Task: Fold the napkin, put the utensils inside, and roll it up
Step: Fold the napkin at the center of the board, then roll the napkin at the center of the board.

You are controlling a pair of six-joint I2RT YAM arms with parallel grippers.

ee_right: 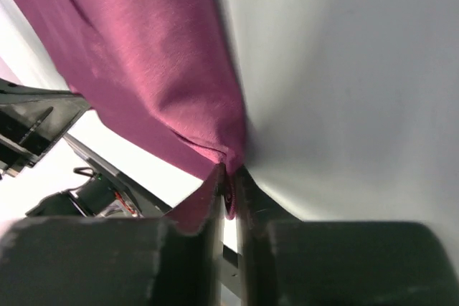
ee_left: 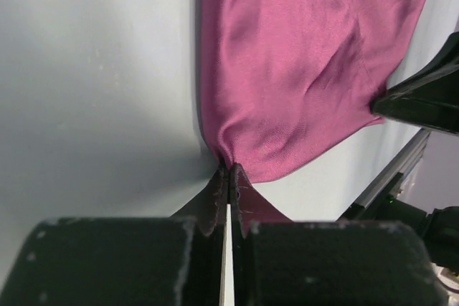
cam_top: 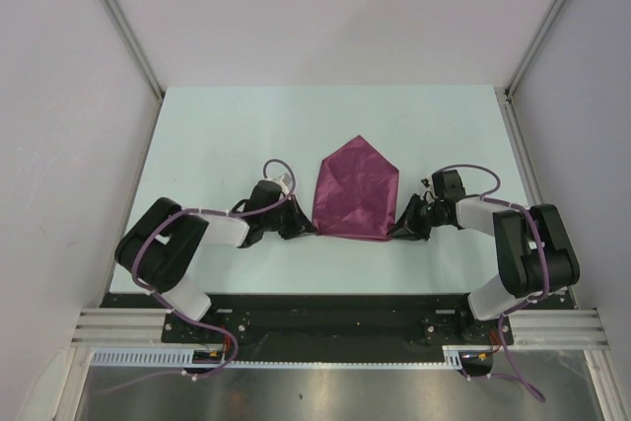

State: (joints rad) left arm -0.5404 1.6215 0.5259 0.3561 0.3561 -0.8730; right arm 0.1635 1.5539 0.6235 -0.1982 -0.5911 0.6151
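Note:
The maroon napkin (cam_top: 355, 189) lies folded to a point at the middle of the table, its straight edge nearest the arms. My left gripper (cam_top: 308, 231) is shut on its near left corner; in the left wrist view the cloth (ee_left: 287, 69) bunches into the closed fingertips (ee_left: 228, 170). My right gripper (cam_top: 399, 229) is at the near right corner. In the right wrist view the hem of the napkin (ee_right: 143, 69) sits pinched in a narrow gap between the fingertips (ee_right: 229, 177). The utensils are out of view.
The pale table (cam_top: 246, 135) is walled by white panels at left, right and back. Black rails and the arm bases run along the near edge. The right gripper's dark finger (ee_left: 423, 98) shows in the left wrist view.

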